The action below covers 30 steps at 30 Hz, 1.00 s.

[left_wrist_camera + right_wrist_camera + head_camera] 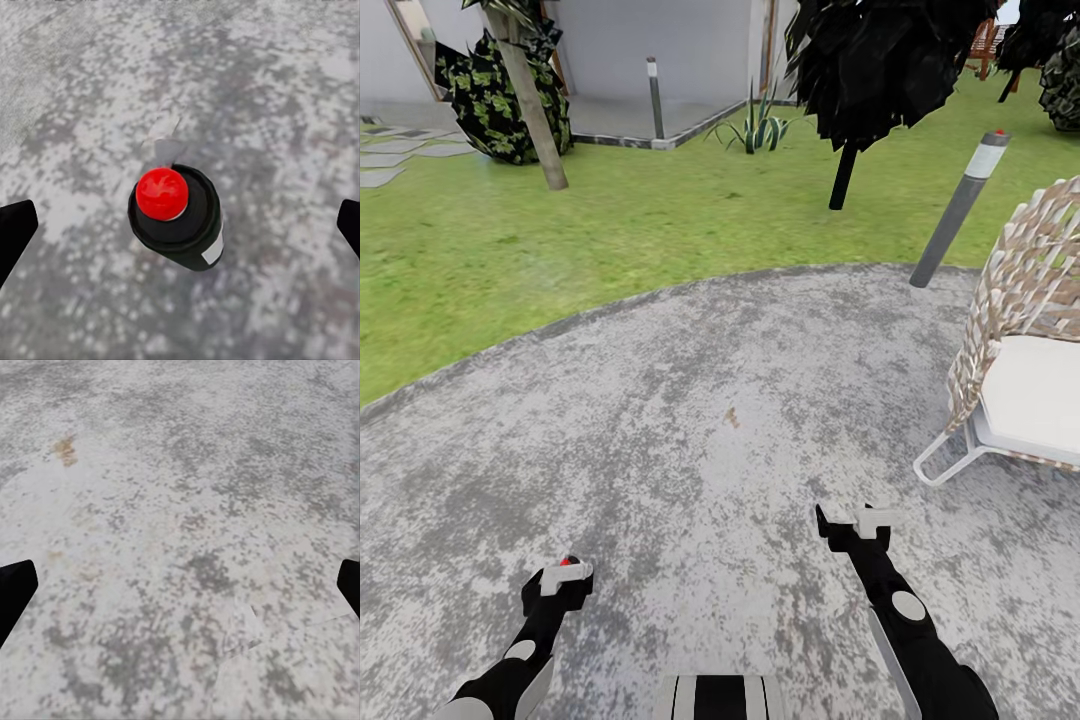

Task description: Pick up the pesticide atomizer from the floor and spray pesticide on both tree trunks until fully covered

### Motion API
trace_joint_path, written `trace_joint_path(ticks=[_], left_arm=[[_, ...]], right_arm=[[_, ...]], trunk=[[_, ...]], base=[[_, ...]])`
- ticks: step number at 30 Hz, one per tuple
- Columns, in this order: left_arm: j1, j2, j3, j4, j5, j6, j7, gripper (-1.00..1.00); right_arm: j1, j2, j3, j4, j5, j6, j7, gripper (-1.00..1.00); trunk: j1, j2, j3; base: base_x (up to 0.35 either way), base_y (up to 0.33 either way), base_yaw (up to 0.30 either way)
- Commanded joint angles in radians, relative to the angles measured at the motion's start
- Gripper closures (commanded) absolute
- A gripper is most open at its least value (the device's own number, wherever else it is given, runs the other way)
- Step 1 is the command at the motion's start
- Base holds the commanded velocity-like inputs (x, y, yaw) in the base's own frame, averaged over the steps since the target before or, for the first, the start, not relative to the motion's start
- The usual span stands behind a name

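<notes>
So we're sitting on the round grey paved patch [690, 420], with the lawn [610, 230] curving around its far edge. The pesticide atomizer [176, 217] is on the paving below the left gripper [565, 578]. In the head view it's just a tiny red dot poking up at the gripper tip; in the left wrist view we're looking straight down on its red cap and black body with a small whitish label, sitting right between the dark fingers [15, 232] at the edges. So the left gripper is open above the atomizer.

The right gripper [857, 525] is hanging over bare paving with nothing in it. The right wrist view is showing its dark fingertips [15, 592] far apart, so we're calling it spread.

One tree trunk [532, 105] is leaning out of the grass far ahead on the left, well apart from the atomizer. A white woven chair [1025, 340] is on our right, with a grey bollard light [960, 210] just behind it.
</notes>
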Motion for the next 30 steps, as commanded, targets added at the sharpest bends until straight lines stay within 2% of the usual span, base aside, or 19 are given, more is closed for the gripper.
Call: trace_joint_path(ticks=[1,12,18,23,27,30], left_arm=[[0.0,0.0,0.0,0.0,0.0,0.0,0.0,-1.0],[0.0,0.0,0.001,-0.001,0.0,0.0,0.001,-1.0],[0.0,0.0,0.001,-0.001,0.0,0.0,0.001,-1.0],[0.0,0.0,0.003,-0.004,0.0,-0.001,0.001,-1.0],[0.0,0.001,0.004,-0.002,0.0,-0.054,0.001,-1.0],[0.0,0.001,0.004,-0.001,0.0,-0.065,0.001,-1.0]], right_arm=[[0.0,0.0,0.0,0.0,0.0,0.0,0.0,-1.0],[0.0,0.0,-0.001,0.0,0.0,0.0,0.0,-1.0],[0.0,0.0,0.0,0.001,0.0,-0.001,0.0,-1.0],[0.0,0.001,0.0,0.003,0.0,0.0,0.0,-1.0],[0.0,0.001,-0.001,0.004,0.0,0.0,0.0,-1.0],[0.0,0.001,-0.001,0.004,0.0,0.0,0.0,-1.0]], trunk=[[0.0,0.0,0.0],[0.004,-0.002,-0.055],[0.004,-0.002,-0.06],[0.007,-0.004,-0.083],[0.009,-0.004,-0.105],[0.009,-0.004,-0.109]], base=[[0.0,0.0,0.0],[0.0,0.0,0.0],[0.0,0.0,0.0],[0.0,0.0,0.0],[0.0,0.0,0.0],[0.0,0.0,0.0]])
